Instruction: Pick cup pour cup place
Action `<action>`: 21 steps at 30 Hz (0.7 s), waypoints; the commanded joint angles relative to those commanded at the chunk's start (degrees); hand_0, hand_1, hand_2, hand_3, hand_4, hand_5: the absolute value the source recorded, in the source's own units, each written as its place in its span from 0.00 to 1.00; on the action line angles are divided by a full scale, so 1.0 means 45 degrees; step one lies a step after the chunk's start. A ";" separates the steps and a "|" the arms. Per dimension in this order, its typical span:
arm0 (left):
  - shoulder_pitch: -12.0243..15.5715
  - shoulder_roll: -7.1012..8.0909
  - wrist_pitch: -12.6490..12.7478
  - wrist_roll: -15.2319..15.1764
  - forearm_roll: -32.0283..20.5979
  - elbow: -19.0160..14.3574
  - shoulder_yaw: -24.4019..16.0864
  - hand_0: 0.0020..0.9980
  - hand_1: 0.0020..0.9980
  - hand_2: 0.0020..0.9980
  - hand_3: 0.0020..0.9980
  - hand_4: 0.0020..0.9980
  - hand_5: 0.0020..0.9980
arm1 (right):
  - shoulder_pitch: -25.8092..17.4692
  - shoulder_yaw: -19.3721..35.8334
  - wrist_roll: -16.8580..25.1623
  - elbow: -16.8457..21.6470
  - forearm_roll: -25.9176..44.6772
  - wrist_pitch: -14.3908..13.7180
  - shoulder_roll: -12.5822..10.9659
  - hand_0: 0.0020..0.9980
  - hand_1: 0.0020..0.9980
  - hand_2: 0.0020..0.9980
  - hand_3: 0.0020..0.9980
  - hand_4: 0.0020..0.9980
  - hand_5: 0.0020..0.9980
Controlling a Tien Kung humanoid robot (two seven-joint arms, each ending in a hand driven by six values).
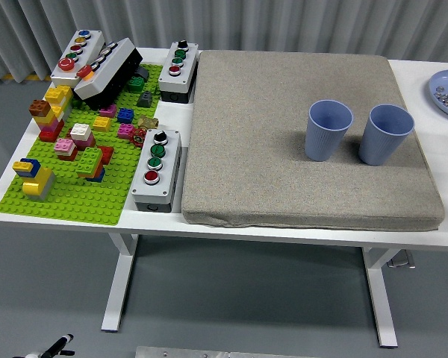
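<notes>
Right now I have neither of the robot's hands over the table, so I cannot tell how the fingers are set on either side; only a small black tip (62,342) shows at the bottom left, below the table's near edge, too little to identify.

Both ribbed light-blue plastic cups stand upright on the thick grey-beige fabric pad (284,186), toward its right edge and about midway in depth. The left cup (329,130) and the right cup (385,133) sit close together, apart but only just.

My worry is that narrow gap: fingers wrapping one cup could nudge or tip its neighbour. The pad looks soft and slightly yielding, so a cup set down tilted may rock over. The thin walls may flex under a hard squeeze. I cannot see what either cup holds.

Along the left edge sit a green studded baseplate (75,201) with coloured bricks and grey button boxes (156,169).
</notes>
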 joint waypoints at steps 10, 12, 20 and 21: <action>0.0037 0.0010 -0.0019 0.0017 -0.0035 0.0000 0.0045 0.87 0.85 0.86 0.77 0.63 0.96 | -0.0037 0.0053 0.0013 0.0023 -0.0033 -0.0023 -0.0003 0.85 0.72 0.70 0.74 0.84 1.00; 0.0055 0.0012 -0.0015 0.0019 -0.0065 0.0000 0.0079 0.87 0.85 0.86 0.77 0.63 0.96 | -0.0016 -0.0019 0.0018 0.0004 0.0008 -0.0015 0.0007 0.86 0.72 0.70 0.74 0.83 1.00; 0.0011 0.0026 0.0002 -0.0002 -0.0046 0.0000 0.0010 0.87 0.85 0.86 0.77 0.63 0.96 | 0.0010 -0.0023 0.0010 0.0083 0.0024 0.0007 0.0019 0.86 0.72 0.70 0.74 0.83 1.00; 0.0021 0.0020 0.0027 -0.0014 -0.0078 0.0000 -0.0043 0.87 0.85 0.86 0.77 0.63 0.96 | 0.0007 -0.0017 0.0003 0.0110 -0.0001 0.0000 0.0019 0.86 0.72 0.70 0.74 0.83 1.00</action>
